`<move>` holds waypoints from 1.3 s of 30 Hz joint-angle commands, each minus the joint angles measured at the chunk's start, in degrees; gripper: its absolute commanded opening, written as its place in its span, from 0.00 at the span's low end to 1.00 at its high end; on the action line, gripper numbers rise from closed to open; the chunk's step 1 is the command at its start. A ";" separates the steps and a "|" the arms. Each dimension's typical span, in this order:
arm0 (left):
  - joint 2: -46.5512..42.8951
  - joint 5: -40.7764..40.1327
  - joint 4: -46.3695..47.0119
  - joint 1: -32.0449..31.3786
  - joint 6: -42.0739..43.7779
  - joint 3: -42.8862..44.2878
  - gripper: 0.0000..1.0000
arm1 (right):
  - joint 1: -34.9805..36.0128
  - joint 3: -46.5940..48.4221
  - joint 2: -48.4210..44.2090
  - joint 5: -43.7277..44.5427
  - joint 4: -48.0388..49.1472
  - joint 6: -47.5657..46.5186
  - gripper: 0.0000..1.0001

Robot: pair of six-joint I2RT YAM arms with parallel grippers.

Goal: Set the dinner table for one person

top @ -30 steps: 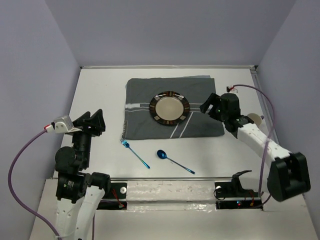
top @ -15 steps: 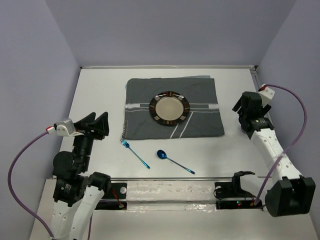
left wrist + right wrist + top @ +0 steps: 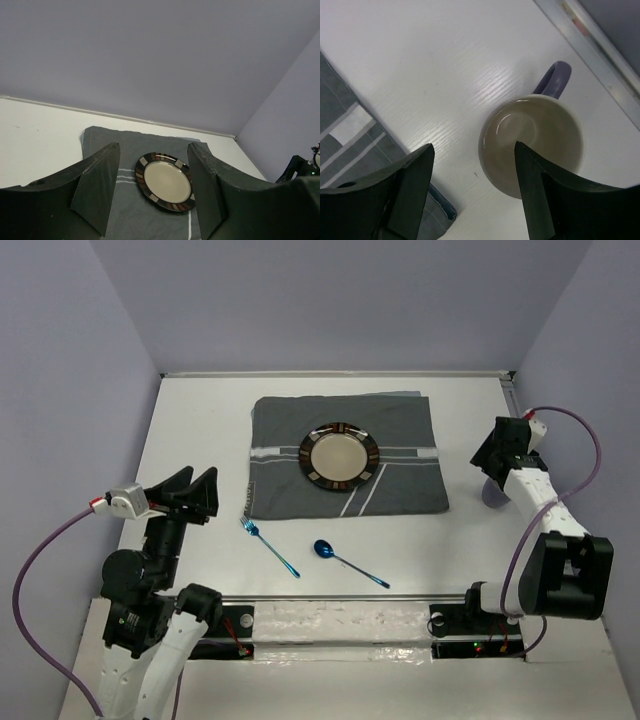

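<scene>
Right gripper (image 3: 472, 150): held wide, nothing gripped.
Mug (image 3: 535, 140): set upright just beneath it, handle pointed ahead of the fingertips.
Left gripper (image 3: 193, 483): spread wide, empty.
Dinner table (image 3: 190, 420): spread beneath both; long axis cannot be told.

The top camera sat high behind the arm bases and looked down and forward over the whole table (image 3: 200, 440), well away from everything on it. The left wrist camera sat well raised near the table's left side and faced across it toward the back wall between its own fingers (image 3: 97, 190), sharing the plate (image 3: 166, 182) and mat (image 3: 125, 145) with the top view from farther off. The right wrist camera pointed almost straight down, close over the mug (image 3: 532, 145) between its fingers (image 3: 410, 190), sharing the mug and the mat's near right corner with the top view.
</scene>
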 commanded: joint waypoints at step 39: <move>3.49 3.32 2.96 0.72 1.19 -0.01 0.74 | 15.97 66.30 45.57 -19.97 -4.69 -23.28 0.00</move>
